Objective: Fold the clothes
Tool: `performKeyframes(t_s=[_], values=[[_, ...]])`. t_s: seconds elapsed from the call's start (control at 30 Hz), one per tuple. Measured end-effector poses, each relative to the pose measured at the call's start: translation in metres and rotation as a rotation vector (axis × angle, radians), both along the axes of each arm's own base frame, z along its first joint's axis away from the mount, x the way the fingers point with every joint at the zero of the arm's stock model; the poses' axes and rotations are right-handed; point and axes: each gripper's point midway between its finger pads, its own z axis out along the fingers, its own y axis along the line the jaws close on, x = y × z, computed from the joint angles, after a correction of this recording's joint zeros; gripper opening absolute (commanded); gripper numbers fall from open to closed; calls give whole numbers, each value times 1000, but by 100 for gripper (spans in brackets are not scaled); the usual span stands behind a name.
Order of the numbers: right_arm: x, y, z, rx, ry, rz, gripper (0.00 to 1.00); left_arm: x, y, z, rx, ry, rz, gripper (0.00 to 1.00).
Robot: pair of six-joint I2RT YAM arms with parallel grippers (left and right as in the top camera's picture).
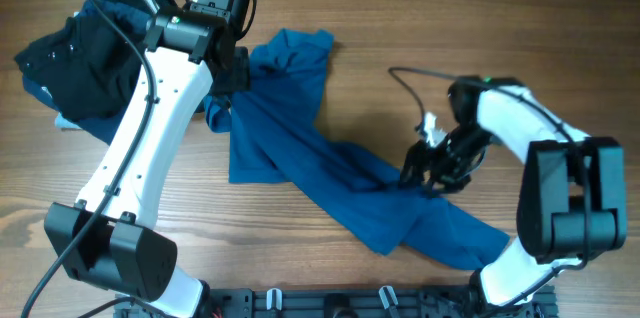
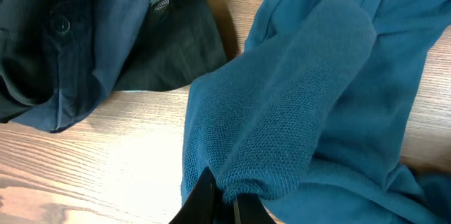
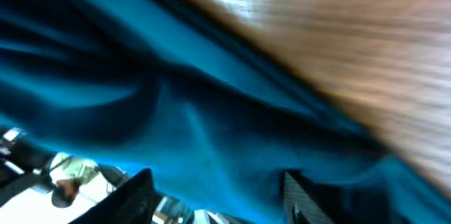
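Robotics lab: arms (image 1: 150, 128) over wooden table (image 1: 420, 18)

Right wrist view is all motion blur, so no telling if the right gripper (image 3: 217, 182) actually has the shirt (image 3: 176, 111), the left gripper (image 2: 224, 201) is chopped off by the bottom edge, and from above the left arm (image 1: 150, 108) covers part of the dark heap (image 1: 60, 58).

1. The overhead view looks straight down on the wooden table (image 1: 360, 18) from far enough off to take in the left arm (image 1: 150, 128), the right arm (image 1: 510, 123) and the whole blue shirt (image 1: 300, 148).
2. The left wrist view looks down past its own fingers (image 2: 204, 197), close over the shirt's knit and the dark heap (image 2: 84, 34) beside it. The overhead view shows both too.
3. The right wrist view is pressed very near the shirt and blurred, with table beyond.
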Motion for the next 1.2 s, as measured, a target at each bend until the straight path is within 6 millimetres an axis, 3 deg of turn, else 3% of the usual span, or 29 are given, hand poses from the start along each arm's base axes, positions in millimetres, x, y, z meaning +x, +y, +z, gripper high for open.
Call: performKeyframes(t_s=[0.07, 0.1, 0.27, 0.33, 0.43, 0.5, 0.57, 0.6, 0.67, 0.7, 0.8, 0.87, 1.07, 1.2], values=[[-14, 4, -17, -23, 17, -16, 15, 0, 0, 0, -1, 0, 0, 6], [-18, 5, -22, -33, 29, -37, 9, 0, 0, 0, -1, -1, 0, 6], [-4, 9, -30, -75, -2, -246, 4, 2, -1, 0, -2, -8, 0, 7], [16, 16, -30, -45, -65, -308, 4, 2, 0, 0, -2, -7, 0, 8], [65, 21, -28, 5, -223, -395, 4, 1, -1, 0, -5, -6, -1, 9], [107, 10, -25, 5, -358, -471, 4, 2, -1, 0, -7, -8, -1, 11], [135, -5, -23, -21, -450, -522, 4, 4, -3, 1, -14, -16, -2, 12], [145, -12, -22, -33, -483, -541, 6, 5, -4, 1, -23, -18, -4, 12], [174, -41, -16, -93, -560, -607, 36, 6, -9, 1, -49, -23, -10, 13], [181, -47, -12, -99, -576, -611, 44, 7, -11, 0, -58, -23, -13, 13], [205, -65, 16, -93, -640, -577, 53, 6, -16, 0, -86, -19, -20, 13], [204, -73, 29, -95, -631, -535, 54, 6, -17, -1, -93, -17, -22, 13], [140, -74, 61, -111, -484, -440, 56, 6, -18, -1, -100, -15, -24, 15], [114, -60, 52, -106, -417, -389, 55, 6, -19, -1, -103, -14, -25, 17]])
